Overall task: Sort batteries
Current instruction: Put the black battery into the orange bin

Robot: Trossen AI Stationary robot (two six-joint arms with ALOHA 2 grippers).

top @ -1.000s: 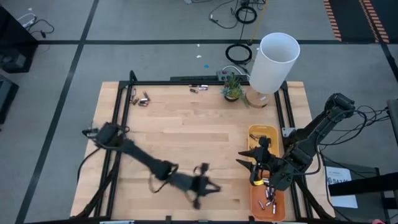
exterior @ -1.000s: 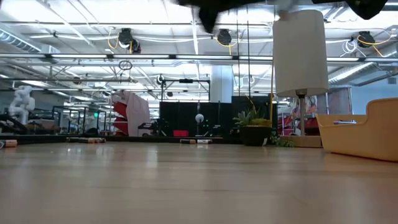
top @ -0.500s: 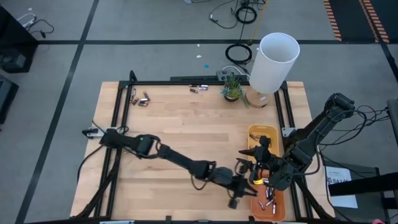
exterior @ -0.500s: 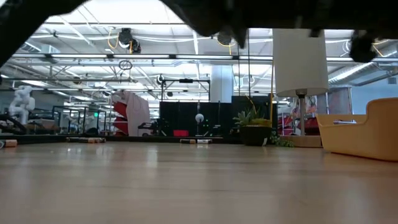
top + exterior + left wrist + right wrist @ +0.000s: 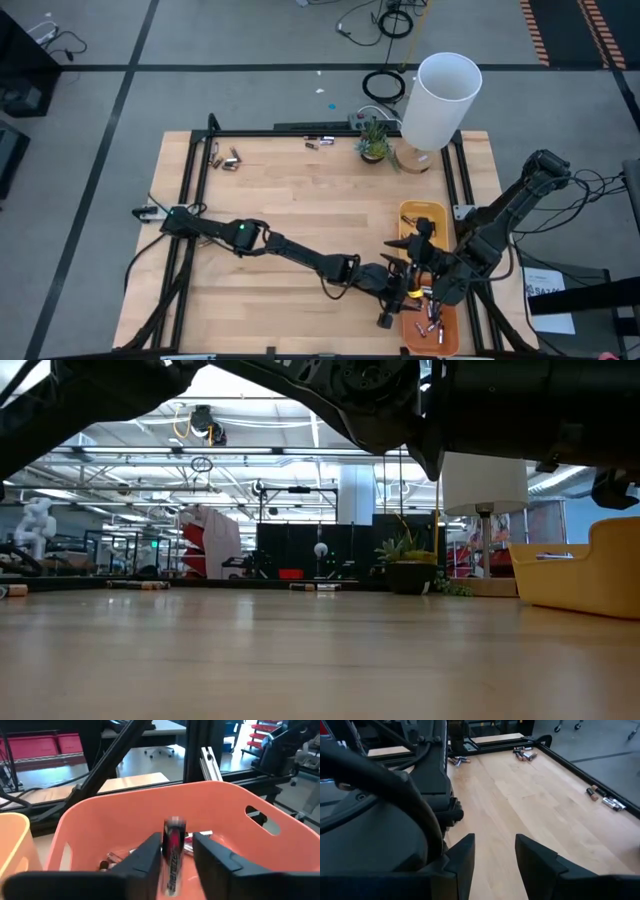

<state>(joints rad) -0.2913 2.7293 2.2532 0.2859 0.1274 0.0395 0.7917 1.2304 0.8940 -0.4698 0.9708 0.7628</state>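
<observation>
My left gripper (image 5: 176, 845) reaches out over the orange tray (image 5: 120, 815) near the table's right front corner (image 5: 402, 298). A black and silver battery (image 5: 173, 862) stands upright between its parted fingers, blurred. Several more batteries (image 5: 433, 322) lie on the tray's floor. My right gripper (image 5: 494, 865) hangs open with nothing between its fingers, just beyond the left one, by the yellow tray (image 5: 426, 216). Loose batteries lie along the table's far edge (image 5: 228, 158) (image 5: 318, 143). My left gripper has the battery's body (image 5: 170, 870) between its two fingers, which reach out nearly level from the table's left. The battery stands upright, clear of the tray floor. A gap shows beside one finger (image 5: 210, 860). Whether the other finger touches the battery I cannot tell.
A white lamp (image 5: 440, 100) and a small plant (image 5: 373, 142) stand at the far right. The yellow tray (image 5: 590, 575) sits behind the orange one. The two arms crowd together at the trays. Bare wood lies across the table's middle and left.
My left arm has swept from the table's near middle toward the right edge and sunk a little, stretching out until its gripper is over the orange tray beside my right gripper.
</observation>
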